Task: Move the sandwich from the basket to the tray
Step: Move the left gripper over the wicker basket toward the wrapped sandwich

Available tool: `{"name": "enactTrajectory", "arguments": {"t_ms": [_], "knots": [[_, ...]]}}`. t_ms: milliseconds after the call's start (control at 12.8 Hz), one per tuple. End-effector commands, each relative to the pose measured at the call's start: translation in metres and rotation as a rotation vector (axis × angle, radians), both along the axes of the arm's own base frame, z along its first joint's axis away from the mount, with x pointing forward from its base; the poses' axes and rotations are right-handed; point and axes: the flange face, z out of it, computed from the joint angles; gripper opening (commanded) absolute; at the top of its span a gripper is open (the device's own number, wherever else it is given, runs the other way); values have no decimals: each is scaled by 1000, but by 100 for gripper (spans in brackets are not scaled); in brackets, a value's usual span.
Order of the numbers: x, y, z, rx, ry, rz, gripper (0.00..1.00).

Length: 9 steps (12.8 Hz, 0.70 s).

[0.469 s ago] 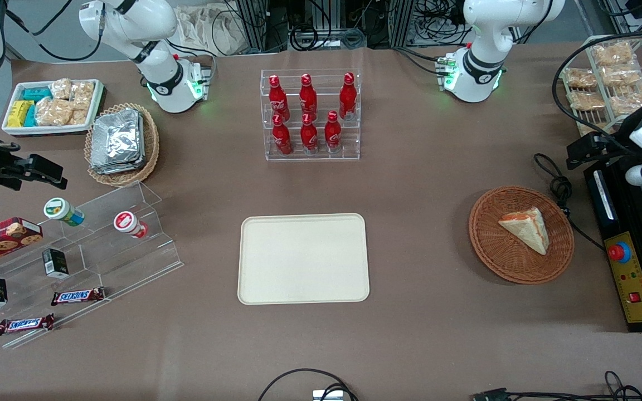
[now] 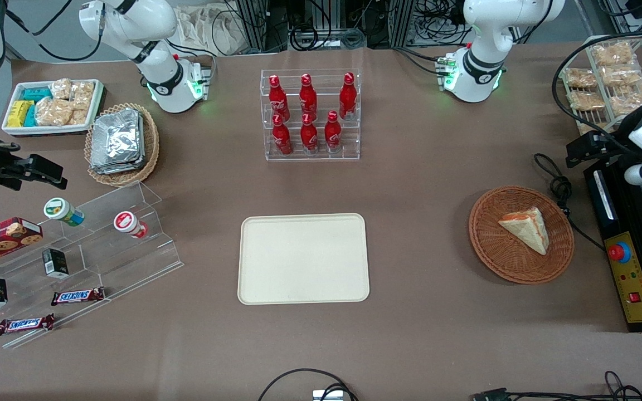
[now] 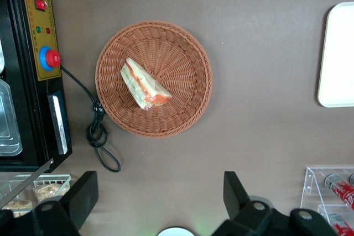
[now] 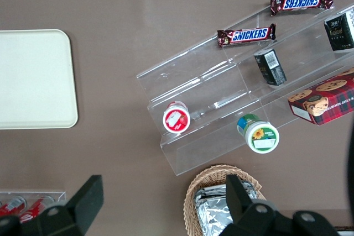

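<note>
The gripper (image 3: 157, 200) hangs high with fingers spread wide, holding nothing. Well below it, the sandwich (image 3: 145, 84) lies in the basket (image 3: 182, 106); the tray (image 3: 337, 53) sits well apart. Risk: the slack clear wrap may slip from the fingers, or the light basket may shift on contact.

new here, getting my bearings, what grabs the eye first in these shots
The sandwich lies alone in the reddish-brown basket toward the working arm's end of the table. The cream tray sits bare mid-table, with a rack of red bottles farther from the front camera. The gripper hangs open, high above the table beside the basket.
</note>
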Motion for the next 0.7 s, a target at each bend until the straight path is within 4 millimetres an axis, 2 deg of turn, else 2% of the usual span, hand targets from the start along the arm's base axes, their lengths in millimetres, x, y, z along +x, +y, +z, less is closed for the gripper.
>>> {"name": "enactTrajectory", "arguments": {"t_ms": [0,156,391,625], "knots": [[1,5,-18,11,41,4,100],[3,13,-47,13,36,61,100],[-13,19,-113,25,-22,180,100],[-28,53,-176,22,-84,288,100]]}}
